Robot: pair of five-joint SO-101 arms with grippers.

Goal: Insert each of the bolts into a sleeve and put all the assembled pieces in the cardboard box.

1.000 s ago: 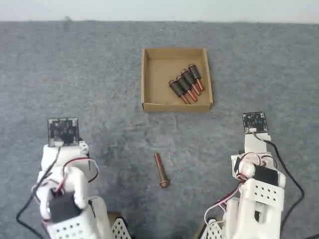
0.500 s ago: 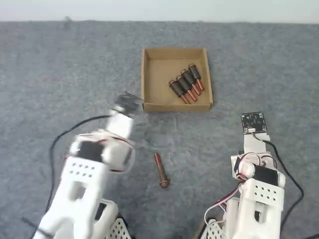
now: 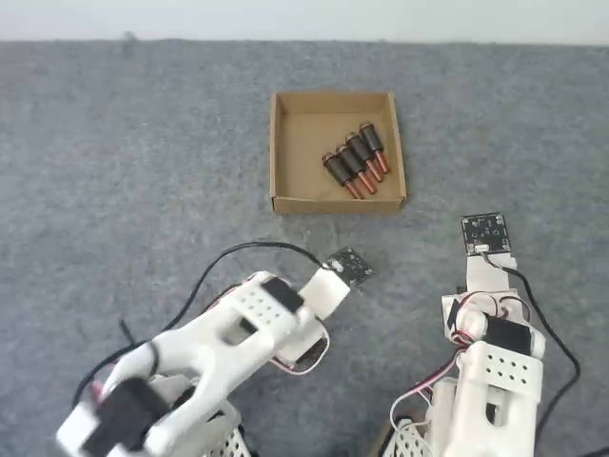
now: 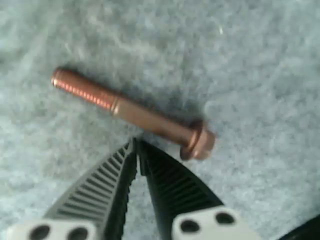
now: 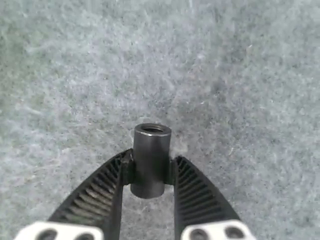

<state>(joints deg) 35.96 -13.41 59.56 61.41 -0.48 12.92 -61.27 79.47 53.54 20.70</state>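
Copper bolt (image 4: pixel 132 112) loose on its side; black sleeve (image 5: pixel 151 145) in right tool (image 5: pixel 150 161); four assembled pieces (image 3: pixel 355 160) in cardboard box (image 3: pixel 338 204).

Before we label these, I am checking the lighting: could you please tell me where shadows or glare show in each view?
High view: even, soft light, no glare on the cardboard box. Left wrist view: the bolt has a sheen along its shank and a soft shadow beside it. Right wrist view: the rim of the sleeve glints faintly.

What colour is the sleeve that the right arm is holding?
The sleeve is matte black; the right wrist view shows it best.
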